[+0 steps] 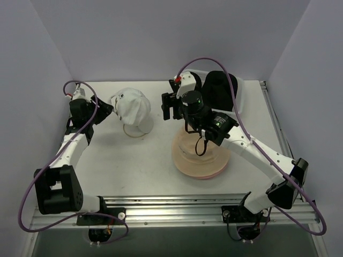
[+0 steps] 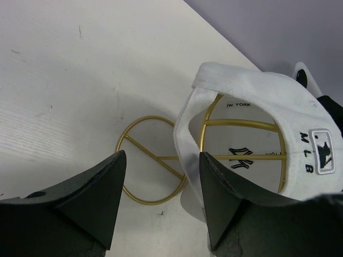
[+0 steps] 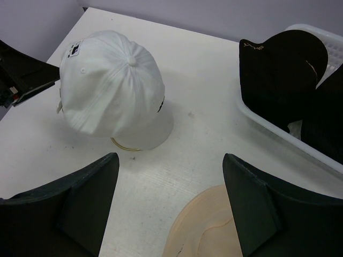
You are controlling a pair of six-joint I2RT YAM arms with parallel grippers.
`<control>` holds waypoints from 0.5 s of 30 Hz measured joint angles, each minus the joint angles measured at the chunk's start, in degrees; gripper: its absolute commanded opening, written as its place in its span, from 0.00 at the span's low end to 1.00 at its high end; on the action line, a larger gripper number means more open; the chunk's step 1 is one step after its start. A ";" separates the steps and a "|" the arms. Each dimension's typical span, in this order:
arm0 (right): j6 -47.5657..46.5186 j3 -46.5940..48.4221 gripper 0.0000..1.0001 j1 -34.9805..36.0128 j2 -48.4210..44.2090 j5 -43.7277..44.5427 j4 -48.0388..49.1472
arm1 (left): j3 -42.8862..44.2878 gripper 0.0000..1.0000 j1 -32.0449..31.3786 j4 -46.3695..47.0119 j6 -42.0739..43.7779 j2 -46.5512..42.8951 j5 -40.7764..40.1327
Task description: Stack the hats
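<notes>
Three hats logged: white cap, tilted on gold wire frame, rear edge just beyond spread, empty fingers of left gripper, probably for lifting off; pink bucket hat, beneath spread, empty right gripper, likely stack base; black cap, ahead-right of those fingers, in white basket.

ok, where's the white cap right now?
Top view, left-centre of the table: white cap sits on a gold wire frame, just right of the left gripper.

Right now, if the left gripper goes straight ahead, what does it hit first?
Likely the white cap, at its open back rim, on the gold wire frame; depth is hard to judge.
</notes>
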 measured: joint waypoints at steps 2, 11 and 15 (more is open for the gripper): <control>-0.33 0.02 0.74 0.00 0.31 0.02 -0.11 | 0.00 0.65 0.00 1.33 0.00 0.63 0.37; -0.63 0.02 0.74 0.00 1.38 0.00 0.39 | -0.46 0.65 0.07 7.50 -0.09 3.61 1.49; -1.86 1.25 0.74 0.00 4.11 1.01 1.14 | -0.46 0.65 0.26 7.58 -0.22 6.16 0.98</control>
